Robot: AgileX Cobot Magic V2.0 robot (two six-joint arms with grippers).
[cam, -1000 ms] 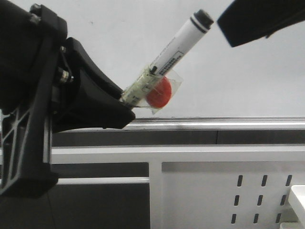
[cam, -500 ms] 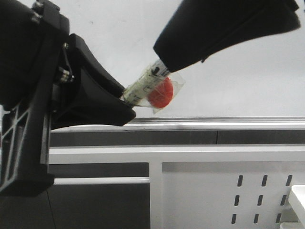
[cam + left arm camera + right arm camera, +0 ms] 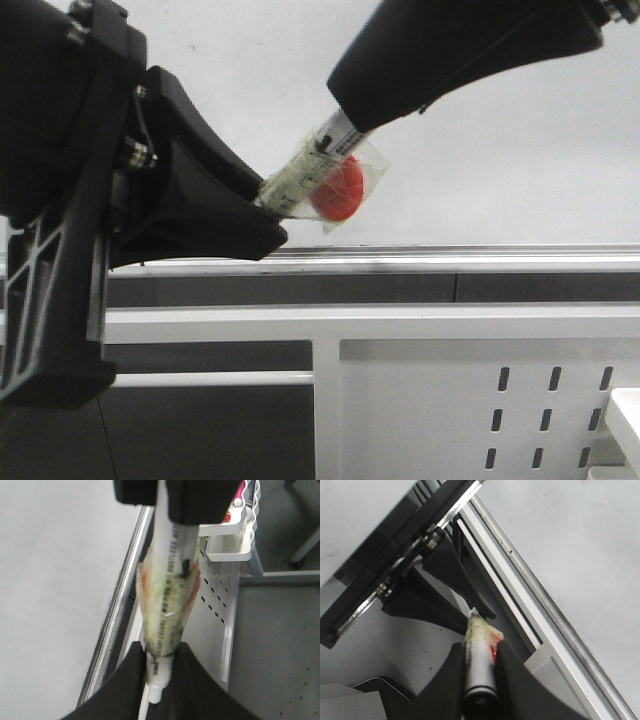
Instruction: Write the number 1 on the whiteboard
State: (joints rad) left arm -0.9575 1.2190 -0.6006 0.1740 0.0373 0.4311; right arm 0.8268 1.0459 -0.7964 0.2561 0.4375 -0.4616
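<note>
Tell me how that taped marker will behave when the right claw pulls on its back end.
The marker probably stays stiff: its barrel runs straight between the left claw and right claw. The smooth round barrel could slip or twist in a grip. The loose clear tape around the red blob looks floppy and may crumple.

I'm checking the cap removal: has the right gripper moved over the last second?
Yes. The right gripper came down and leftward across the whiteboard onto the marker, covering its back end.

White perforated metal panel (image 3: 480,400) stands under the whiteboard's silver rail (image 3: 460,258), grey floor (image 3: 280,645) beneath, nothing visibly lying there.
</note>
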